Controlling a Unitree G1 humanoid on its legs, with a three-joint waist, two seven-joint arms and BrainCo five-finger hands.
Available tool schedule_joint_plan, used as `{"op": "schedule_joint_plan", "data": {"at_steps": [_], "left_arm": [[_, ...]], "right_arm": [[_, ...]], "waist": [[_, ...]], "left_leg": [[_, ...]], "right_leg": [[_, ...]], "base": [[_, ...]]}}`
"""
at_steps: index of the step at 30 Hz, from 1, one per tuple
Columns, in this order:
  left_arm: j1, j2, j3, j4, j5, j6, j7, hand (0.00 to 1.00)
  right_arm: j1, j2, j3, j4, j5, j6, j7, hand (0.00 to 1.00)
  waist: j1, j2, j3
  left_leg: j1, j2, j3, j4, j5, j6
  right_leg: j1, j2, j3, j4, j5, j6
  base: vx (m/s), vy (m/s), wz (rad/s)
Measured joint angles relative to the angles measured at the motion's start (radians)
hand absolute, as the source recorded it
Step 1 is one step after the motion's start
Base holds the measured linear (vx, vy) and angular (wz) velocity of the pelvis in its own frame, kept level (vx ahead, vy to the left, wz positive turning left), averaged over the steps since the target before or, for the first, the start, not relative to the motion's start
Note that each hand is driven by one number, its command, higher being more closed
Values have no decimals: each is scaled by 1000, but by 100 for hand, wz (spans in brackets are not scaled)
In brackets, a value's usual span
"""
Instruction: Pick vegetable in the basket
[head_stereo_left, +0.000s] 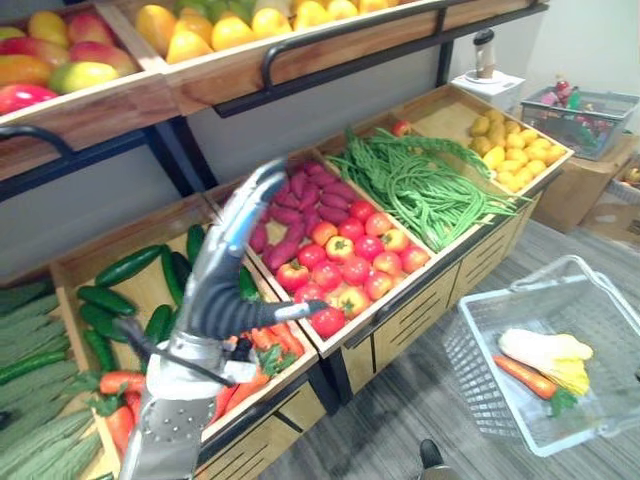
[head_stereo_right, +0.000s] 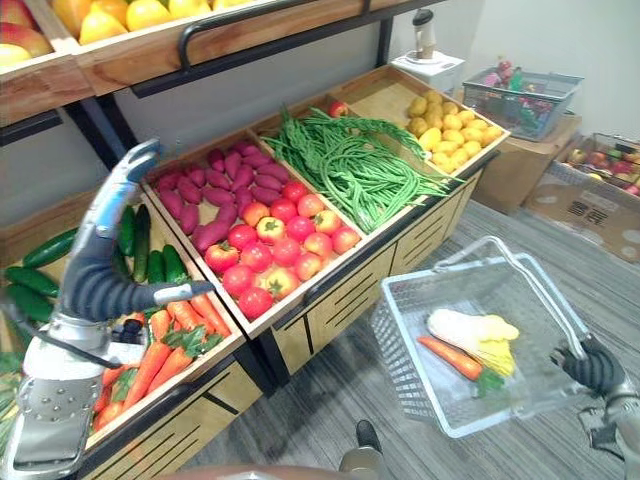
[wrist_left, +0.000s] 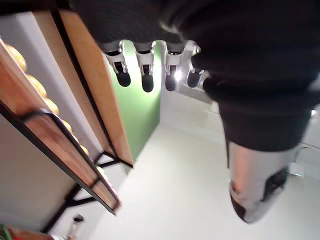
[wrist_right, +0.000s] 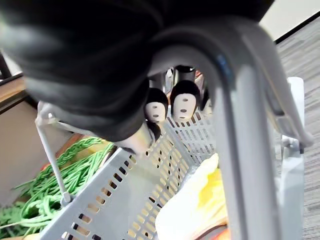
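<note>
My left hand (head_stereo_left: 228, 262) is raised above the stall, over the carrots (head_stereo_left: 268, 347) and cucumbers (head_stereo_left: 125, 265). Its fingers (wrist_left: 146, 75) point up, straight and apart, with the thumb out to the side and nothing held. My right hand (head_stereo_right: 590, 366) is shut on the grey handle (wrist_right: 235, 100) of a white plastic basket (head_stereo_right: 402, 292), which hangs over the floor at the right. Inside the basket lie a carrot (head_stereo_right: 450, 357) and a pale yellow cabbage (head_stereo_right: 470, 332).
The wooden stall holds bins of tomatoes (head_stereo_left: 352, 266), purple sweet potatoes (head_stereo_left: 300, 205), green beans (head_stereo_left: 420, 185), small yellow produce (head_stereo_left: 515, 150) and ridged green gourds (head_stereo_left: 30, 345). An upper shelf (head_stereo_left: 240, 70) of fruit overhangs the back. A plastic basket (head_stereo_left: 580, 115) stands on boxes far right.
</note>
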Motion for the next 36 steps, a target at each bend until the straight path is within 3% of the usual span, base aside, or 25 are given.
{"op": "schedule_joint_plan", "data": {"at_steps": [7, 11, 14, 16, 18, 24, 25, 26, 27, 31, 34, 36], "left_arm": [[54, -175, 163, 94, 37, 60, 67, 0], [64, -271, 275, 200, 65, 115, 132, 0], [93, -308, 331, 257, 66, 155, 180, 0], [102, -325, 354, 291, 67, 181, 228, 0], [127, -335, 380, 316, 69, 217, 312, 0], [130, -336, 476, 463, 69, 257, 475, 0], [126, -335, 489, 493, 66, 259, 490, 0], [109, -332, 518, 569, 62, 262, 506, 0], [109, -344, 535, 623, 31, 272, 527, 0], [103, -329, 640, 913, -49, 291, 524, 0], [83, -299, 716, 1245, -186, 312, 450, 0], [84, -293, 724, 1372, -219, 333, 389, 0]], "right_arm": [[22, 187, -129, 88, -11, 24, -94, 100], [11, 324, -235, 272, -13, 45, -187, 100], [-5, 400, -260, 367, -36, 75, -239, 100], [-6, 457, -263, 409, -42, 88, -263, 100], [-4, 543, -252, 431, -48, 112, -303, 100], [-2, 618, -210, 427, -29, 124, -347, 100], [0, 623, -207, 428, -29, 124, -350, 100], [13, 639, -187, 435, -27, 123, -359, 100], [19, 638, -169, 431, -27, 121, -371, 100], [6, 650, -135, 456, -28, 120, -387, 100], [-26, 648, -141, 477, -28, 126, -389, 100], [-46, 634, -149, 506, -28, 128, -389, 100]], "waist": [[28, -2, -41], [59, 0, -48], [99, 1, -51], [110, 1, -52], [129, -7, -56], [134, -15, -64], [134, -22, -67], [140, -62, -86], [165, -62, -85], [165, -75, -102], [163, -72, -102], [162, -76, -98]], "left_leg": [[-99, -1, -155, 0, 32, 23], [-190, -1, -320, -1, 58, 33], [-227, 0, -393, -1, 76, 39], [-243, -2, -438, -1, 88, 43], [-251, -1, -461, -1, 95, 49], [-258, -6, -460, -1, 89, 46], [-262, -9, -454, -1, 74, 33], [-270, -34, -445, 41, 73, 50], [-259, -44, -455, 102, 39, 80], [-222, -72, -459, 10, 49, 90], [-216, -79, -462, 2, 50, 89], [-217, -79, -470, 2, 50, 89]], "right_leg": [[16, -35, -139, -11, -6, -9], [41, -54, -289, -12, -26, -18], [63, -55, -363, -12, -33, -21], [90, -58, -418, -13, -40, -22], [119, -61, -465, -12, -48, -22], [163, -74, -538, -27, -50, -21], [171, -79, -549, -35, -50, -21], [174, -119, -568, -54, -50, -21], [186, -120, -576, -53, -49, -20], [208, -141, -603, -53, -44, -17], [207, -141, -606, -47, -51, -23], [207, -139, -608, -48, -58, -28]], "base": [[-21, -22, 61], [-44, -20, 98], [-21, -12, 82], [-6, -1, 74], [-7, 14, 56], [-8, 17, 32], [10, 60, 41], [102, 67, 18], [119, 69, 14], [52, 37, 19], [21, 2, 1], [42, -23, 4]]}}
